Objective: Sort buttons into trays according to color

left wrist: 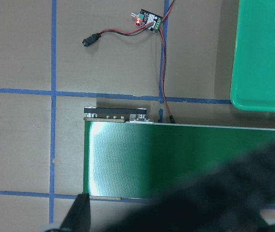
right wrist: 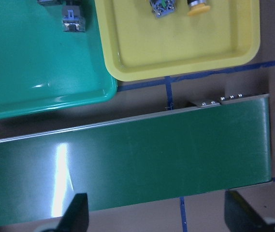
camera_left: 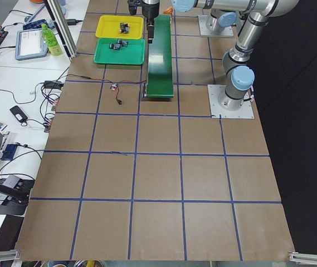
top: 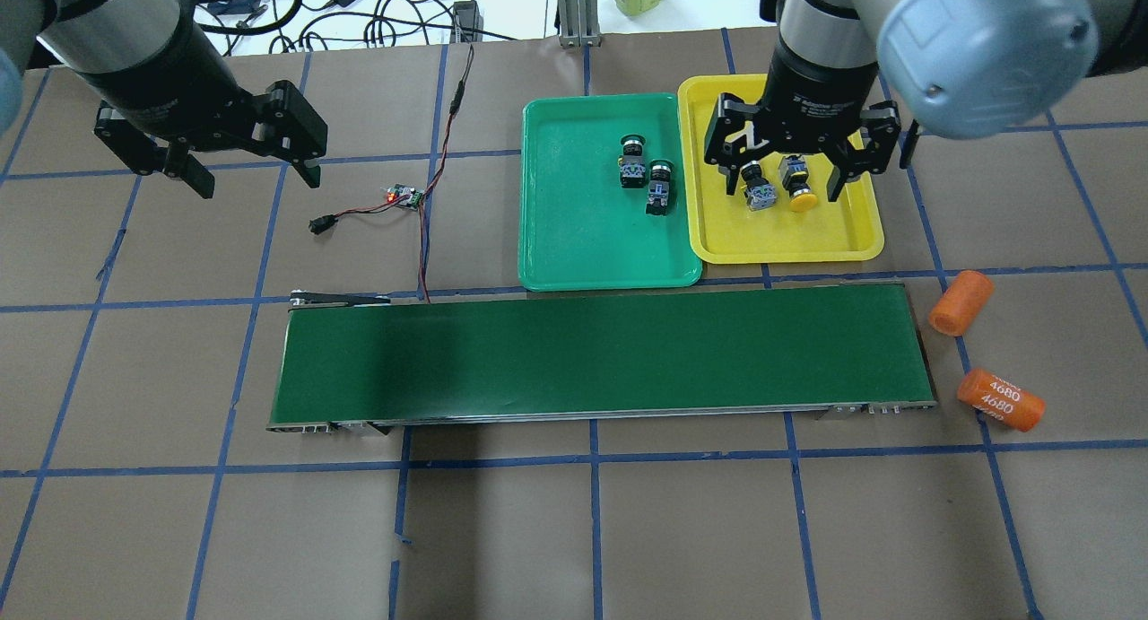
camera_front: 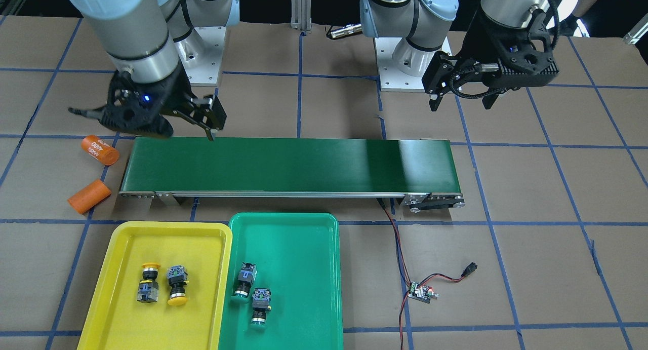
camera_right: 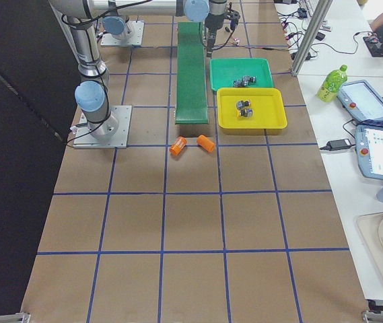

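Brown board covers the table (camera_front: 557, 188), ruled into squares by blue tape. Across the middle I see the long dark green conveyor belt (camera_front: 288, 165) on its metal frame.

The right gripper (top: 787, 176), black and two-fingered, hangs over the robot-side edge of the belt near its right end. Its wrist camera shows the fingertips set wide apart with only belt between them. The left gripper (camera_front: 460, 102) hangs by the belt's other end, also on the robot's side, with its fingers spread and bare.

On the operators' side of the belt lie two shallow rectangular plastic trays with rounded corners, their long sides touching. The bright yellow tray (camera_front: 116, 314) is the one toward the robot's right, and the teal-green tray (camera_front: 298, 269) sits beside it.

Two orange cylinders (camera_front: 99, 150) (camera_front: 89, 196) lie on their sides off the belt's right end, apart from each other. One carries white print.

The two yellow-capped buttons (camera_front: 148, 284) (camera_front: 177, 284), push-button switches on black-grey blocky bodies, lie on their sides in the yellow tray, just beside each other with their caps pointing opposite ways. The two green-capped buttons (camera_front: 244, 280) (camera_front: 260, 305) lie in the teal-green tray, close together and staggered, near the wall shared with the yellow tray. I cannot tell whether they touch.

A small circuit board (camera_front: 420, 292) with a red light and red and black wires rests on the table near the belt's left end.
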`<state>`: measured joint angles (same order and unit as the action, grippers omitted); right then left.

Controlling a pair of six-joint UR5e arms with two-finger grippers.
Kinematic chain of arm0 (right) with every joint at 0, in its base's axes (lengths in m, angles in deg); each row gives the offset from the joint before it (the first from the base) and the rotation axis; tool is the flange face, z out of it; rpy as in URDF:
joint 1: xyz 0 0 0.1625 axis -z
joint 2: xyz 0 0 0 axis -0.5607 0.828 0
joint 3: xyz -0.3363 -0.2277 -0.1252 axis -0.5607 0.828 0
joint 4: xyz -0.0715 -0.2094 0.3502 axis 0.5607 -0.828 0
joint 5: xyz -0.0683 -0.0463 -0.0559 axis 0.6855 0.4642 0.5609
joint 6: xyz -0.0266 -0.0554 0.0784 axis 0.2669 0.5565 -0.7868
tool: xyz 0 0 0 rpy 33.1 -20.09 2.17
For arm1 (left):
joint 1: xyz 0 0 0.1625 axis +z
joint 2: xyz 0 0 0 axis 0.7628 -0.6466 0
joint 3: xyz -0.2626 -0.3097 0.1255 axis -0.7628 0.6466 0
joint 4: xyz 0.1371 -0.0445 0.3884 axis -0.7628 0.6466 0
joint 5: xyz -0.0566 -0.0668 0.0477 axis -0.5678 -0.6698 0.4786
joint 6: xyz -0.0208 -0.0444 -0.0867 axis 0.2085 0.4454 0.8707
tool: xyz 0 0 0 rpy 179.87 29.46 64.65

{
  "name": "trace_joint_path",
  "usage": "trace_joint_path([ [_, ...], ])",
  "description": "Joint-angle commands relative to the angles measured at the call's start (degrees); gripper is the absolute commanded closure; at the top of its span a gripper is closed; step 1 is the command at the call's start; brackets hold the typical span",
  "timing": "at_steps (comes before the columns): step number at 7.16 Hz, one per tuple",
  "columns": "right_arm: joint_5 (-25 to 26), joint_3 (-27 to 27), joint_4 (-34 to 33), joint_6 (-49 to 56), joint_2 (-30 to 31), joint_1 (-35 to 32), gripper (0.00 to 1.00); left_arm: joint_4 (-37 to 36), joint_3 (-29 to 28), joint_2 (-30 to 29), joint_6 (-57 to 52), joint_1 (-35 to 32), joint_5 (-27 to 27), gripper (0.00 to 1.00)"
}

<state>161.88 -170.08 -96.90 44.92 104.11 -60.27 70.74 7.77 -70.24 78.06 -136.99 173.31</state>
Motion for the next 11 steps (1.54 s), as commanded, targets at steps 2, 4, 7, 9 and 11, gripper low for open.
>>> trace_joint_path([
  [2, -1.25, -3.64, 4.80, 2.13, 5.40, 4.73, 0.00, 0.18, -0.81, -0.20, 0.00, 0.09, 0.24, 0.00],
  [4, -1.06, -4.17, 6.05, 4.05, 6.27, 4.99, 0.00, 0.18, -1.07, -0.38, 0.00, 0.09, 0.24, 0.00],
  [7, -0.71, -4.96, 6.22, 4.15, 7.33, 5.08, 0.00, 0.79, -1.42, -0.90, 0.00, 0.18, 0.24, 0.00],
  [9, -0.89, -4.96, 5.35, 4.24, 7.33, 4.90, 0.00, 0.88, -2.47, -1.17, 0.00, 0.27, 0.16, 0.00],
  [11, -0.89, -5.05, 5.61, 4.24, 7.42, 4.73, 0.00, 0.79, -1.87, -1.08, 0.00, 0.27, -0.02, 0.00],
])
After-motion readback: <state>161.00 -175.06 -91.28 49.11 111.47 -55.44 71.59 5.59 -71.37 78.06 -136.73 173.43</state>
